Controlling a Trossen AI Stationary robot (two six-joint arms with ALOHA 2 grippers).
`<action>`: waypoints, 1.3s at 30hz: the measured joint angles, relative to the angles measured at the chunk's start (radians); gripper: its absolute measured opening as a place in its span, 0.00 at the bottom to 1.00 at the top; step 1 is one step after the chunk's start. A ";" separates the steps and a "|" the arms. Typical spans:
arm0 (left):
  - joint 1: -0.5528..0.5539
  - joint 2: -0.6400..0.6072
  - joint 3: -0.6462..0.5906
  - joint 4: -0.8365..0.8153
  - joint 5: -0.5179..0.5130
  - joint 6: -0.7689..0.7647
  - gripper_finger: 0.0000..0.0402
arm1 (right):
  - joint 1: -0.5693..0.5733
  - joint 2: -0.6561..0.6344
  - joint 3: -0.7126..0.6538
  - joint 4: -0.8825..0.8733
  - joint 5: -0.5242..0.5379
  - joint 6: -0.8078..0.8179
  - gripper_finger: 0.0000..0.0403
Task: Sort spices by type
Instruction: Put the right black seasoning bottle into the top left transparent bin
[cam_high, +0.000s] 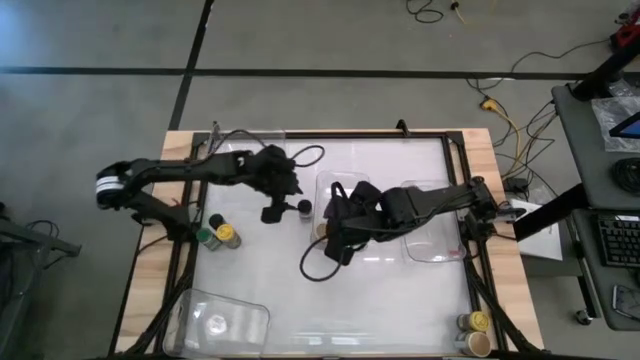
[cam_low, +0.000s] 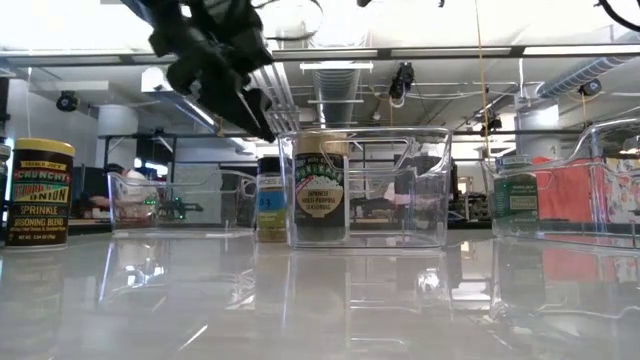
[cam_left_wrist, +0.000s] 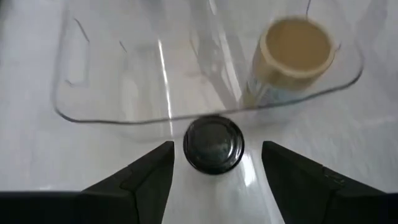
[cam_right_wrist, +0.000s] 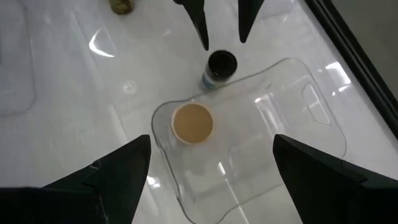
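A black-lidded jar (cam_left_wrist: 213, 144) stands upright on the table (cam_high: 380, 290) right in front of the left claw (cam_left_wrist: 214, 177), whose two fingers are spread apart on either side of it without touching it. In the high view this jar (cam_high: 304, 207) sits near the middle of the table, just beside the near edge of a clear bin (cam_high: 345, 195). Inside that bin (cam_left_wrist: 124, 81) stands a tan-lidded jar (cam_left_wrist: 296, 46), close to the wall nearest the black-lidded one.

The right claw (cam_right_wrist: 205, 180) hangs above the same bin (cam_right_wrist: 280, 124), its fingers wide apart and holding nothing; from there the tan-lidded jar (cam_right_wrist: 193, 122) shows in the bin's corner and the black-lidded jar (cam_right_wrist: 221, 64) just outside it.

A green-lidded jar (cam_high: 207, 238) and a yellow-lidded jar (cam_high: 227, 235) stand touching near the table's left side. Another yellow-lidded jar (cam_high: 478, 322) and a second tan-lidded jar (cam_high: 476, 343) stand together at the bottom right corner. Another clear bin (cam_high: 222, 318) lies at the bottom left.
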 joint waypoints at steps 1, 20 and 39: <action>0.000 0.019 0.017 -0.025 0.000 0.009 0.58 | 0.003 0.000 0.000 -0.006 0.001 0.007 0.81; -0.007 0.096 0.074 -0.043 -0.042 0.119 0.71 | 0.016 0.000 -0.003 -0.007 0.022 0.037 0.82; -0.009 0.173 0.072 -0.010 0.010 0.194 0.71 | 0.023 0.000 -0.004 -0.003 0.020 0.055 0.84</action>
